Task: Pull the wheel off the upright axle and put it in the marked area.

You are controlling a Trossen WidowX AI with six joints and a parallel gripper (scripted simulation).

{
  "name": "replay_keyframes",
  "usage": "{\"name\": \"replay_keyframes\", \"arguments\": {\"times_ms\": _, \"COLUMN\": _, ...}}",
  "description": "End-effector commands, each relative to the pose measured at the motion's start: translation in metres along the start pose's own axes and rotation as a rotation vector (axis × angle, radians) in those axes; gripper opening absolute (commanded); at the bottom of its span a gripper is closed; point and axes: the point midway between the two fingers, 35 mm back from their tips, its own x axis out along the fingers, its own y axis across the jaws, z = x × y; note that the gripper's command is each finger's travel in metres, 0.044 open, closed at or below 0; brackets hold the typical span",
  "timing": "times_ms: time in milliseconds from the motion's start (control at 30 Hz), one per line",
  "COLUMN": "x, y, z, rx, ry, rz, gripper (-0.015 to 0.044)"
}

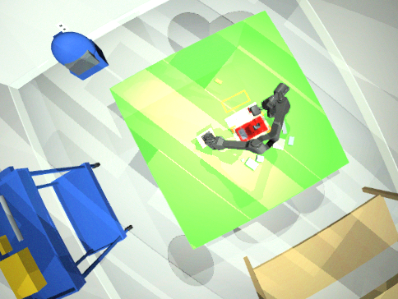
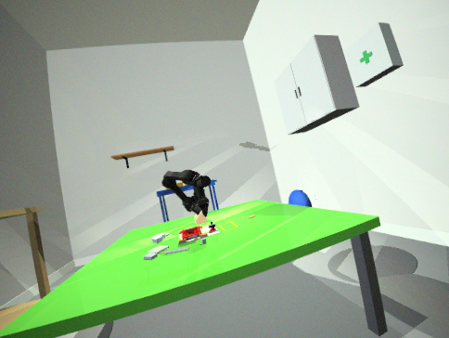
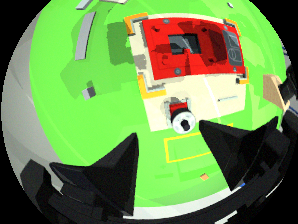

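Note:
The wheel, white with a dark hub, sits on the upright axle on a small red mount at the cream board's edge. In the top view the dark gripper parts partly cover this spot. The marked area is a yellow outline on the green table, just beyond the board. My gripper is open and empty. In the wrist view it hangs above the board and table, with the wheel showing between and beyond the fingertips, nearer the right one. No contact with the wheel shows.
A red panel with a dark recess is on the cream board, between orange corner pieces. A grey bar and a small grey block lie beside it. A small orange block lies beyond the marked area.

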Motion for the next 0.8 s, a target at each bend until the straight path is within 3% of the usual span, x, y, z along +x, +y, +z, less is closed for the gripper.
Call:
{"name": "replay_keyframes", "arguments": {"times_ms": 0, "x": -0.006, "y": -0.021, "z": -0.026, "rx": -0.002, "ry": -0.037, "rz": -0.051, "gripper": 0.03}}
{"name": "replay_keyframes", "arguments": {"times_ms": 467, "x": -0.003, "y": -0.028, "z": -0.033, "rx": -0.002, "ry": -0.039, "rz": -0.054, "gripper": 0.03}}
{"name": "replay_keyframes", "arguments": {"times_ms": 767, "x": 0.043, "y": -0.028, "z": -0.03, "rx": -0.002, "ry": -0.039, "rz": -0.053, "gripper": 0.03}}
